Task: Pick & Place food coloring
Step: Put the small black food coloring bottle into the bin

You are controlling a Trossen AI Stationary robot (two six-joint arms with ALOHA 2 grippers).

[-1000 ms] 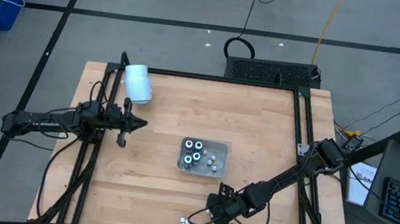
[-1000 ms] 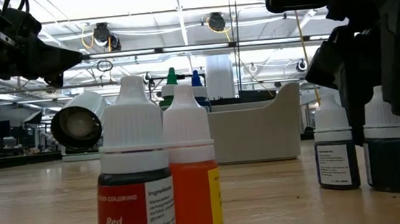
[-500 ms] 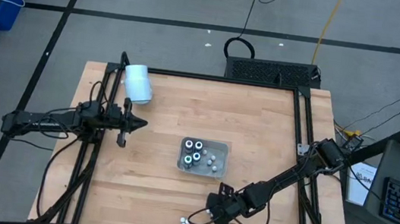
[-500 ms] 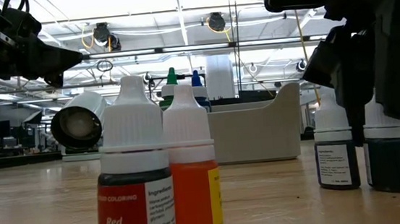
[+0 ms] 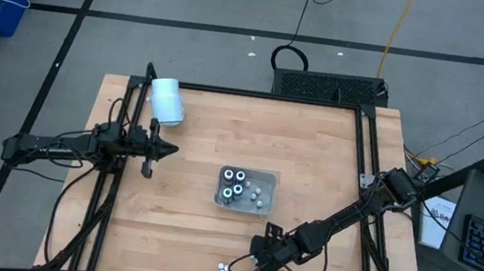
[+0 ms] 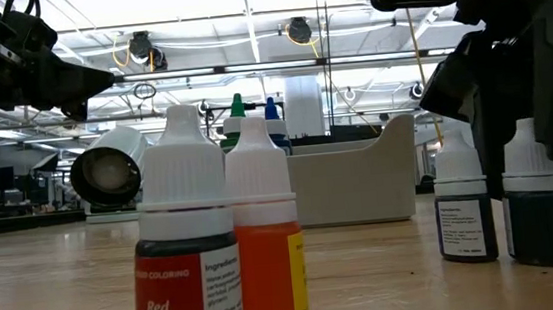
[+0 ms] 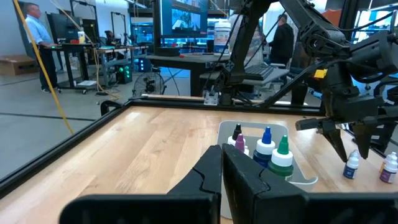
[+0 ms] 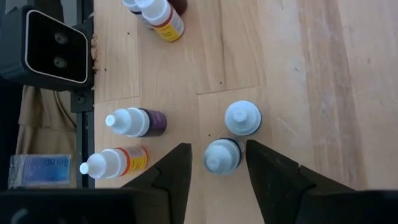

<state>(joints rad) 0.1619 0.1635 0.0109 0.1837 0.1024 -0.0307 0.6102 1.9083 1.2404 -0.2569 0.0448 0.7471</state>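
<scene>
My right gripper [image 8: 216,163] is open, straddling a white-capped bottle [image 8: 221,155] standing between the fingers, nothing gripped.

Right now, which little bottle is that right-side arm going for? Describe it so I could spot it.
Find the near edge of the wooden table, where loose bottles stand. The right hand hangs open just above them. The target bottle is the white-capped one upright between its fingers, nearer than its twin just beyond.
</scene>
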